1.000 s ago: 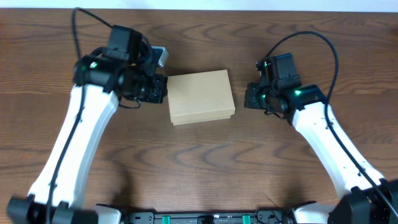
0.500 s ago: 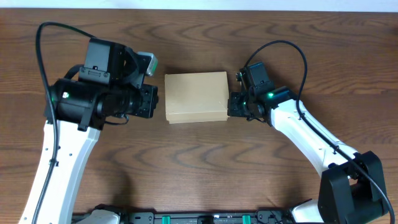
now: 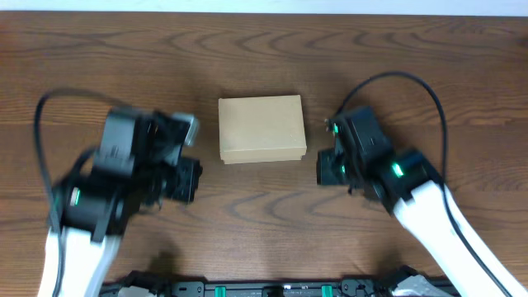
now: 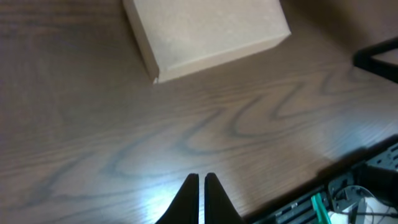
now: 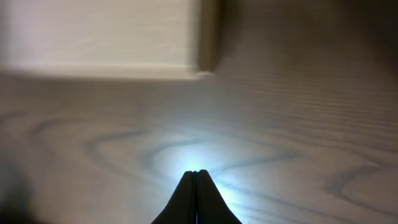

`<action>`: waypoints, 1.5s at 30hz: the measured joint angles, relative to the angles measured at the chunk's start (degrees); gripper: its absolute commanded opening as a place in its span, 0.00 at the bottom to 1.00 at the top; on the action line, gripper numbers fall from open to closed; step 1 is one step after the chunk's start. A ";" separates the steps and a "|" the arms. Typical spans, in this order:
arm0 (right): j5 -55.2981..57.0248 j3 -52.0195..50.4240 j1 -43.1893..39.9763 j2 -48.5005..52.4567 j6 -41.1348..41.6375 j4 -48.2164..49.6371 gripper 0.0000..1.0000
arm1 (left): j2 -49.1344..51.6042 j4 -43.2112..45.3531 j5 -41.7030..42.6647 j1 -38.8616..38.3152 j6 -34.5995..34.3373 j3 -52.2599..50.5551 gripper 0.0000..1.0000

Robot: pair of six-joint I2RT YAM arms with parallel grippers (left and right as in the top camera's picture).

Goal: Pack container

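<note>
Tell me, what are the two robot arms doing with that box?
Nothing is being held right now. The box lies closed on the table, between the two arms. The left fingers and the right fingers are pinched shut on nothing. Each arm hangs a little off its own side of the box, and neither touches it.

The left end effector [image 4: 201, 178] is held with its fingers pressed together and nothing gripped. The right end effector [image 5: 196, 173] is likewise closed and empty. In the overhead view, the left arm [image 3: 91, 198] is rendered blurred at the left. The right arm [image 3: 412, 190] is positioned opposite, with both wrists directed inward.
</note>
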 measured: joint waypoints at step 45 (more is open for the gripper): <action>4.42 -4.98 9.90 -24.70 0.63 -1.68 0.99 | -44.70 17.70 -4.02 8.24 -1.31 -26.38 0.95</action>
